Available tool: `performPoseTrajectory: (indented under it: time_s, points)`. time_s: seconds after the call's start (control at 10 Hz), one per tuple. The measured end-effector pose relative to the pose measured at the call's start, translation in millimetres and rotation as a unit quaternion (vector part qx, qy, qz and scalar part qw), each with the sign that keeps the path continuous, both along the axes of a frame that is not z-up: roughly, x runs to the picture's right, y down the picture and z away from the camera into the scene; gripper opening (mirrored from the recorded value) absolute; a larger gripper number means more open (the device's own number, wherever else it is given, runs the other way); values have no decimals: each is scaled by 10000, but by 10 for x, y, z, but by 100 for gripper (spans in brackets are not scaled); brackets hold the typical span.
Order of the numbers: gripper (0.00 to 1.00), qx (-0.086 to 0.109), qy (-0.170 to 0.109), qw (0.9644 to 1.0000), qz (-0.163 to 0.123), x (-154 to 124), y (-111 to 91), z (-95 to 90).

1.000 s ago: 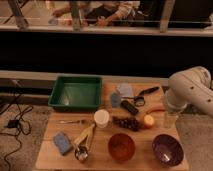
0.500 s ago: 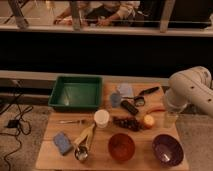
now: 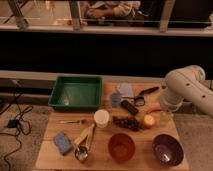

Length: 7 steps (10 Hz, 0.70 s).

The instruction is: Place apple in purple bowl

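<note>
The apple [image 3: 148, 121], small and yellow-orange, lies on the wooden table [image 3: 50, 150] just right of the dark grape bunch [image 3: 126, 122]. In front of it to the right, at the table's front right corner, sits the empty purple bowl [image 3: 167, 149]. My white arm [image 3: 186, 90] reaches in from the right. Its gripper [image 3: 165, 118] hangs pale just right of the apple, above the table and apart from the fruit. It stands open with nothing in it.
An orange-red bowl [image 3: 122, 146] stands left of the purple one. A thin carrot [image 3: 155, 110] and a black object [image 3: 130, 107] lie behind the apple. A green tray [image 3: 76, 92], a white cup [image 3: 101, 118], a blue sponge [image 3: 62, 142] and a metal scoop [image 3: 82, 147] fill the left side.
</note>
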<state>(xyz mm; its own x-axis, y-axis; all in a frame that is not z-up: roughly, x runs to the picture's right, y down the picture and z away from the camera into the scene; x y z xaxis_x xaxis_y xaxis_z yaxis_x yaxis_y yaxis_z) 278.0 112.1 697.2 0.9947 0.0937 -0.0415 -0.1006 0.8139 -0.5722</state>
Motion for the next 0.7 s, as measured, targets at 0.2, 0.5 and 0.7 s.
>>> performPoseTrajectory:
  time_s: [0.2, 0.5, 0.7]
  points:
    - [80, -32, -23, 10000, 24, -2, 2, 40]
    - [80, -69, -82, 9999, 78, -23, -1, 79]
    - [80, -123, -131, 9998, 117, -20, 32, 103]
